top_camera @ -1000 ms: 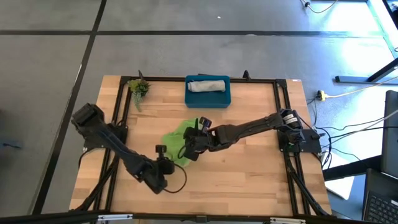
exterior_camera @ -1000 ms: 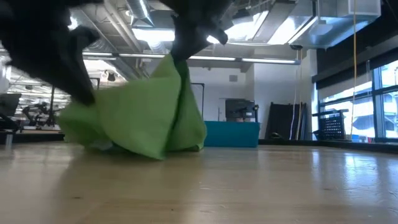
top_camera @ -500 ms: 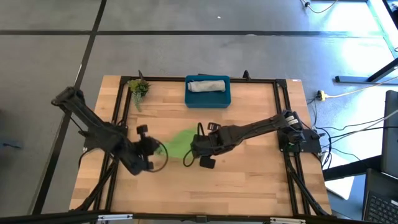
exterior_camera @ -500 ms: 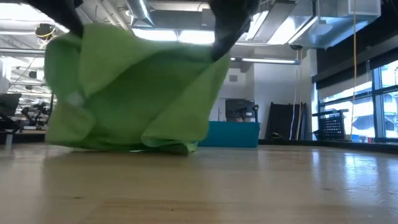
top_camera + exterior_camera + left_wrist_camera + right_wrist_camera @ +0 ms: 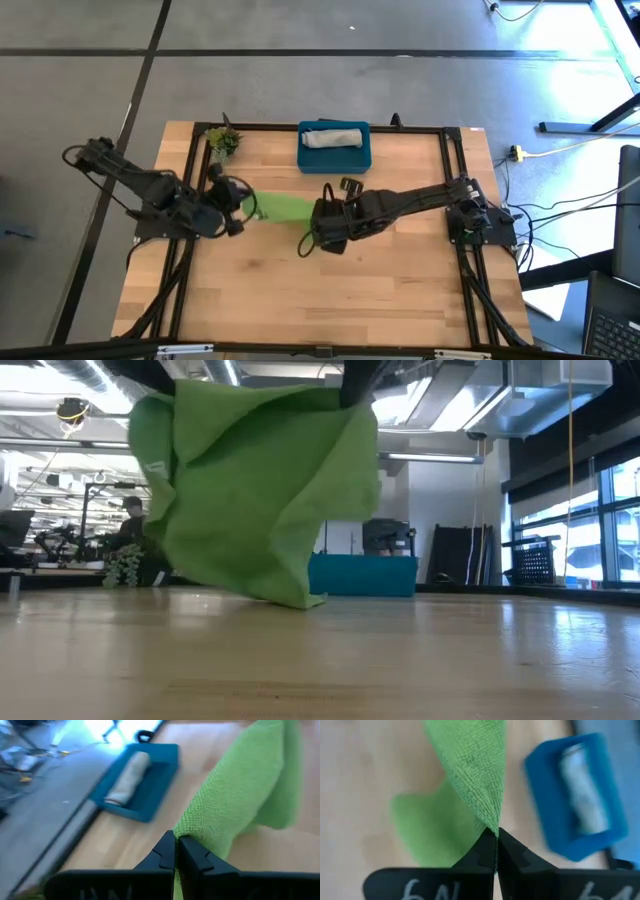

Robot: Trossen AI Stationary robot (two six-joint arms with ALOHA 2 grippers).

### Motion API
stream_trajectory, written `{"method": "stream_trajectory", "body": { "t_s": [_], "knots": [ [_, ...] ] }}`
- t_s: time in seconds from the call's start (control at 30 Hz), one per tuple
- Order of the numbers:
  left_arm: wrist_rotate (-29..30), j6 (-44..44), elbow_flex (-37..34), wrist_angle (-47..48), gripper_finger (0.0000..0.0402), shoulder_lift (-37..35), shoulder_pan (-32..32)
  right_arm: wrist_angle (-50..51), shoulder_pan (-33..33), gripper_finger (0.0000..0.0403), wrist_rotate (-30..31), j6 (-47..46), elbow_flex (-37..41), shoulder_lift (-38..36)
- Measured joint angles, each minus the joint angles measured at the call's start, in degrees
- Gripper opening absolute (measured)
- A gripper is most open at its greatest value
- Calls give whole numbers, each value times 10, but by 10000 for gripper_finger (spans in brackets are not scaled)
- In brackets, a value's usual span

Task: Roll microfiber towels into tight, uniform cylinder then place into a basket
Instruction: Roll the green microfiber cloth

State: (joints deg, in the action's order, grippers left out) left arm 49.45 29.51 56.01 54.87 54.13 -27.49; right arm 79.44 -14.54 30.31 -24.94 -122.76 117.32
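Left tool: the left tool (image 5: 243, 205) is clamped on one corner of the green towel (image 5: 280, 209), fingers pressed together on the cloth in the left wrist view (image 5: 176, 855); it sits on the towel's side away from the right arm, close to the plant sprig (image 5: 222, 140).
Right tool: the right tool (image 5: 318, 212) pinches the towel's opposite end, fingers closed on a narrow point of cloth (image 5: 495, 851) — it is in front of the basket (image 5: 334, 159), well apart from it.
Green towel: stretched between the two tools as a band in the high view; in the low view it hangs from above in loose folds (image 5: 265, 490), its lowest point close to the tabletop (image 5: 400, 660) — whether it touches there cannot be told.
Basket: teal-blue, at the tabletop's far edge in the middle, just beyond the stretched towel; it shows in both wrist views (image 5: 157, 782) (image 5: 545, 825).
Grey towel: the grey towel (image 5: 334, 136) lies rolled inside the basket, along its length (image 5: 127, 777).
Plant sprig: near the far corner on the left arm's side, beside the basket but apart from it (image 5: 128, 565).
Tabletop: light wood (image 5: 400, 280) inside a black frame.
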Motion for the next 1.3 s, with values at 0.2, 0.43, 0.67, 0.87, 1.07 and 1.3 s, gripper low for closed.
{"method": "stream_trajectory", "body": {
  "t_s": [0.2, 0.43, 0.67, 0.87, 1.07, 1.3],
  "knots": [
    [54, -95, 44, 0, 0, -7, 51, 19, 24, 5, 87, 28, -38, 0],
    [42, -188, 109, -15, 0, -6, 70, 17, 41, 5, 153, 60, -71, 0],
    [-66, -193, 103, -14, 0, 0, 58, 17, 12, 5, 168, 53, -81, -1],
    [-232, -161, 49, -14, 0, 22, 25, 16, -39, 5, 98, -5, -39, -2],
    [-280, -65, -18, -16, 0, 56, -23, -3, -82, 5, 2, -73, 43, -2],
    [-319, 17, -93, -95, 0, 101, -75, -126, -118, 5, -84, -96, 172, -1]
  ]
}}
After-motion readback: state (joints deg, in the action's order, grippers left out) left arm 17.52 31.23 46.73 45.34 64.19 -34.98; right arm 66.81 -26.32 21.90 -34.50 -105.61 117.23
